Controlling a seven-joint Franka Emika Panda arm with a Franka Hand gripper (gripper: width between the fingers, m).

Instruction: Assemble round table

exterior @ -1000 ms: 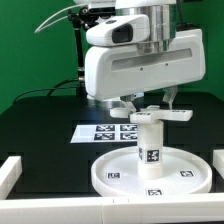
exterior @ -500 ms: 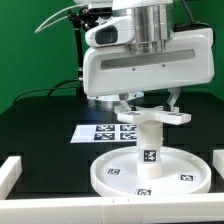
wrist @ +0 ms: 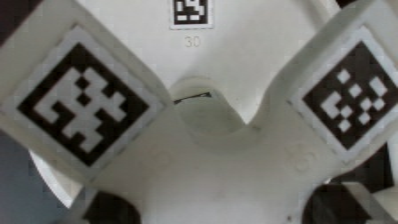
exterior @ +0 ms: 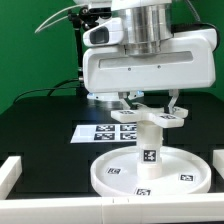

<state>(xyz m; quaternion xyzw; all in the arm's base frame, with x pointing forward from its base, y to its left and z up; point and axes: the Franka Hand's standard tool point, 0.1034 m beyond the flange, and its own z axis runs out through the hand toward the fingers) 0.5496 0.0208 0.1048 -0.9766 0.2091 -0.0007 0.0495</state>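
A white robot arm hangs over a black worktop (exterior: 40, 120). On it sits the large round disc (exterior: 125, 178), rim up, with the short post (exterior: 149, 140) standing upright at its centre. The cross-shaped foot piece (exterior: 152, 116) rests flat on the post's top, directly under the jaws (exterior: 148, 103). The jaws point straight down and close on the foot piece from either side, partly spread to its width. The post's long axis runs vertically, in line with the arm's wrist above it, so the coming move likely turns on keeping the foot centred on that axis. The wrist view shows tagged arms of the foot piece close up. Behind the disc lies the flat marker board (exterior: 100, 131).
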